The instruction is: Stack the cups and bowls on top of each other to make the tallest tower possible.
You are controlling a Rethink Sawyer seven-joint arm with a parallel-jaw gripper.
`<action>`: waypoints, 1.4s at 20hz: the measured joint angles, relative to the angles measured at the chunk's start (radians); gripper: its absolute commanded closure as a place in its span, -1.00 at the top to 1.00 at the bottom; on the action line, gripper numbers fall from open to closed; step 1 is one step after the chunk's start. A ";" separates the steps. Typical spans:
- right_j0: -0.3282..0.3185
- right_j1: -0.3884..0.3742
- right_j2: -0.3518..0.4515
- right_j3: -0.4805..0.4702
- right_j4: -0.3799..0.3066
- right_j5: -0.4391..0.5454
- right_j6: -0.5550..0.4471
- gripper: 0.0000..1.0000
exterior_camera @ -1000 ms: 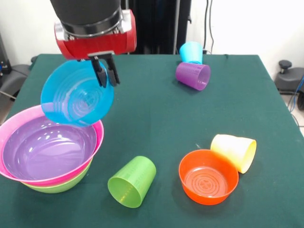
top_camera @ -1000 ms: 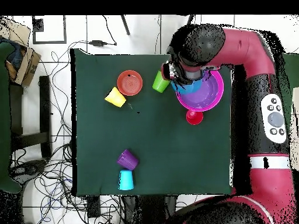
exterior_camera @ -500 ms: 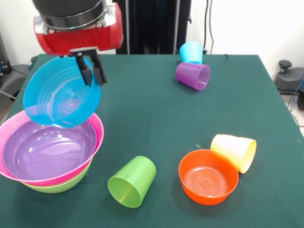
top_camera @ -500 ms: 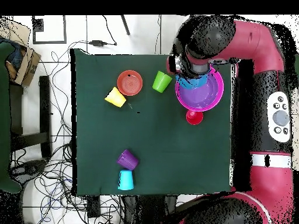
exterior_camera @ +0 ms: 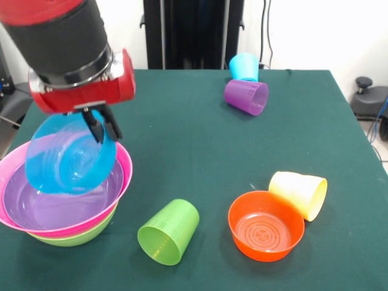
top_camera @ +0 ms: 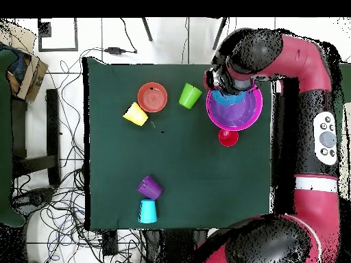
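Observation:
My gripper is shut on the rim of the small blue bowl and holds it tilted, its lower part inside the purple bowl. The purple bowl sits in the pink bowl, which sits in the lime green bowl; this tower stands at the table's near left. In the overhead view the arm covers the gripper, with the blue bowl over the pink bowl. The small orange bowl stands upright. The lime green cup, pale yellow cup, purple cup and light blue cup lie on their sides.
The green table has its edges close to the tower on the left and front. The yellow cup touches the orange bowl. A small red round object shows beside the tower in the overhead view. Cables and boxes lie on the floor around the table.
The gripper has carried the blue bowl left and down, from above the tower's rim into the purple bowl. The other cups and the orange bowl have not moved.

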 measured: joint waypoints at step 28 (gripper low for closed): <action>-0.021 0.011 -0.001 0.075 0.000 -0.191 -0.024 1.00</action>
